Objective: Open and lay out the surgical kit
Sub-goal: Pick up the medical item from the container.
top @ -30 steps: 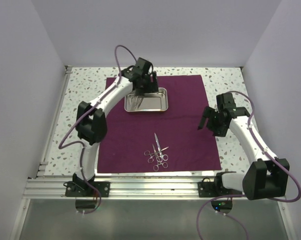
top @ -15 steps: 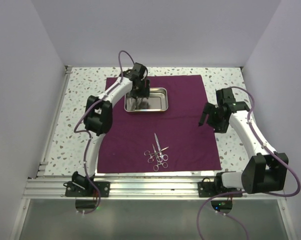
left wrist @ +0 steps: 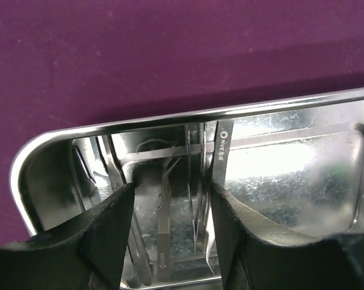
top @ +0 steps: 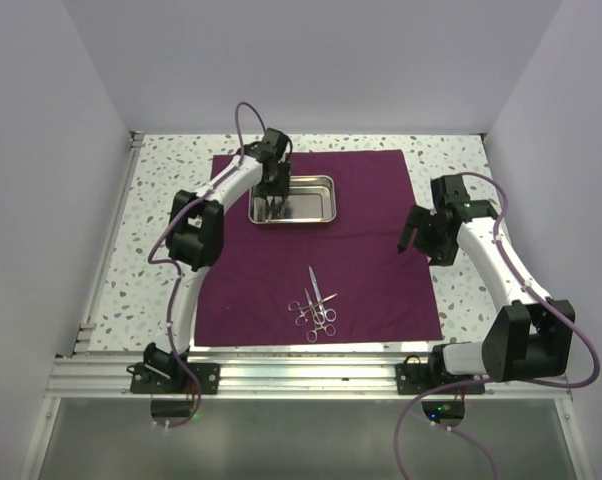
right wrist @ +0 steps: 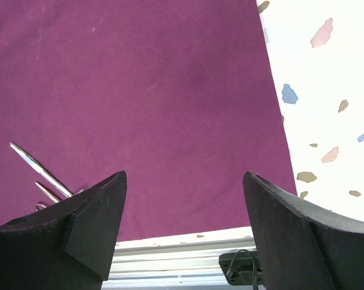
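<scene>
The maroon cloth (top: 371, 260) lies spread flat on the table. The steel tray (top: 330, 198) sits on its far part. My left gripper (top: 272, 204) reaches down into the tray's left end. In the left wrist view its jaws (left wrist: 170, 202) stand partly open around several thin tweezers (left wrist: 162, 226) lying in the tray (left wrist: 303, 157); the pads (left wrist: 112, 223) are close to them, not visibly pinching. Scissors and forceps (top: 317, 306) lie together on the near part of the cloth. My right gripper (top: 405, 241) hangs open over the cloth's right edge, holding nothing (right wrist: 183, 181).
Speckled tabletop (right wrist: 327, 90) borders the cloth on the right. An aluminium rail (top: 301, 370) runs along the near edge. A scissor tip (right wrist: 40, 170) shows at the lower left of the right wrist view. White walls enclose the table.
My left gripper has dropped into the tray's left end and its jaws have narrowed around the tweezers. The right arm has shifted slightly, still open.
</scene>
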You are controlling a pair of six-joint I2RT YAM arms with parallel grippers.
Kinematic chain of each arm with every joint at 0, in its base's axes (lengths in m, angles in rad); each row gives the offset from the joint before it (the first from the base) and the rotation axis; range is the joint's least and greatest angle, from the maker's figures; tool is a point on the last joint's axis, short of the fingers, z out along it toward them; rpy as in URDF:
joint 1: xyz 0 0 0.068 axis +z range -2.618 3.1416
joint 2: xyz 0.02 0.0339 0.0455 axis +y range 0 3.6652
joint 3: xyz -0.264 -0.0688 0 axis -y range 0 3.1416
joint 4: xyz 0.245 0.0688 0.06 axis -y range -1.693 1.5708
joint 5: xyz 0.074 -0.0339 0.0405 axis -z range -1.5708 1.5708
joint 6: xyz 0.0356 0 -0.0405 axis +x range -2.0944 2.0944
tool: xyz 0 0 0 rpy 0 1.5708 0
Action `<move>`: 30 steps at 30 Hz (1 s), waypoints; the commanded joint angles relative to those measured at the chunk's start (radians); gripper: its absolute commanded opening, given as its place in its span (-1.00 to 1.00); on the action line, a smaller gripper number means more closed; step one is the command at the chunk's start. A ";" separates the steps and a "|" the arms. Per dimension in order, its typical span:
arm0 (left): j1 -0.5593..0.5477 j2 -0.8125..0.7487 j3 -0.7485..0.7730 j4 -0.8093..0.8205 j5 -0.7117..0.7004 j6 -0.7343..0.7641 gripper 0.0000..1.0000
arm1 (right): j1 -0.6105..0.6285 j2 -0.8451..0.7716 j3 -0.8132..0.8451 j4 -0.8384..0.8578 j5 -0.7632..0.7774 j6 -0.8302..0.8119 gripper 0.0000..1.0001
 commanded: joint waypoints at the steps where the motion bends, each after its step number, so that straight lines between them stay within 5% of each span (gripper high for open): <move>1: 0.013 -0.013 -0.003 0.045 -0.019 0.030 0.05 | -0.004 -0.003 0.042 -0.020 0.010 -0.011 0.63; 12: 0.019 0.027 -0.024 0.061 0.002 0.029 -1.00 | -0.005 -0.003 0.062 -0.037 0.009 0.003 0.63; 23: 0.023 -0.012 0.212 -0.010 -0.030 0.000 -1.00 | -0.005 0.019 0.088 -0.015 -0.002 0.006 0.63; 30: 0.034 -0.099 0.234 -0.001 -0.008 -0.028 -1.00 | -0.005 0.020 0.112 -0.015 -0.002 -0.009 0.62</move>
